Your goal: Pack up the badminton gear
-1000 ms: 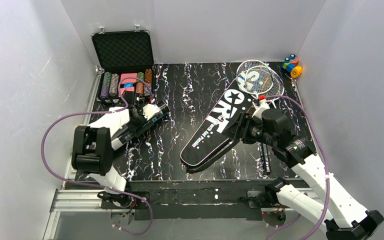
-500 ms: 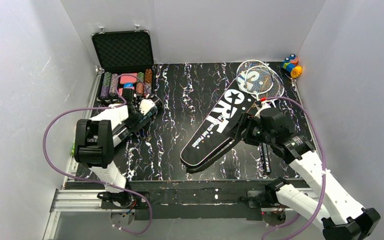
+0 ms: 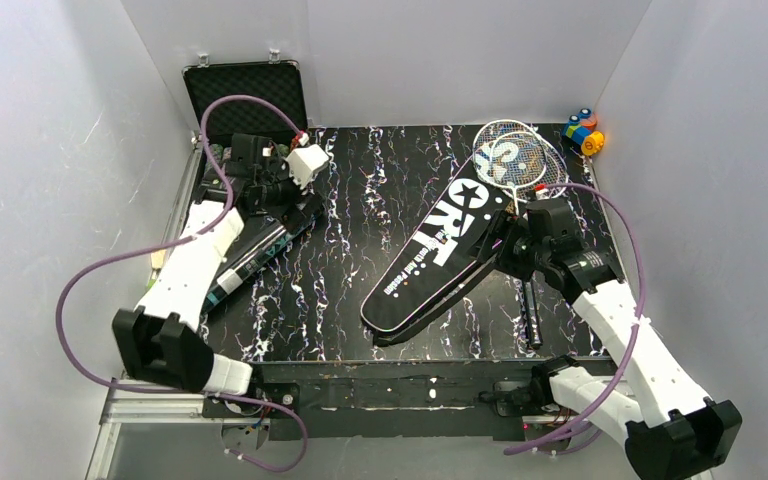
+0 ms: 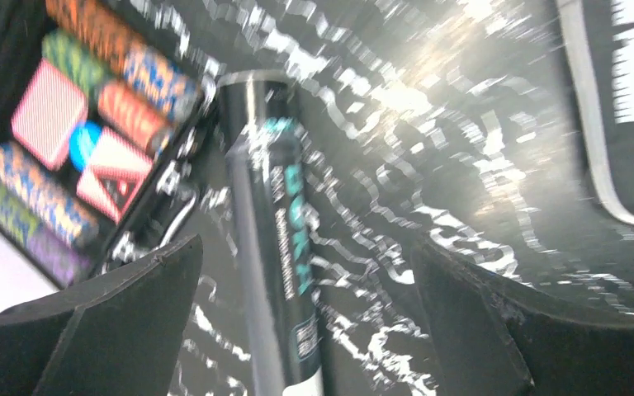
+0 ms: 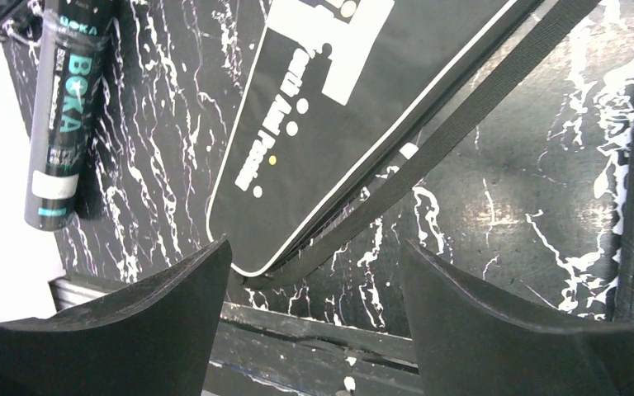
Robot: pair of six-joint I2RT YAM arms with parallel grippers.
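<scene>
The long dark tube with teal lettering lies on the table's left side, its far end by the poker chips. My left gripper hovers over that far end, open and empty; in the left wrist view the tube runs between the spread jaws of the left gripper, untouched. The black "SPORT" bag lies diagonally mid-table. My right gripper is open and empty above the bag's right edge and strap. Two silver-framed rackets lie with their heads at the back right. No shuttlecocks show.
The open black case of poker chips stands at the back left, its chips just beyond the tube's end. Colourful toy blocks sit in the back right corner. A dark racket handle lies right of the bag. White walls surround the table.
My left arm has stretched out and swung back, lifting from low beside the tube to above its far end by the poker case. My right gripper has shifted slightly back along the bag's edge.
</scene>
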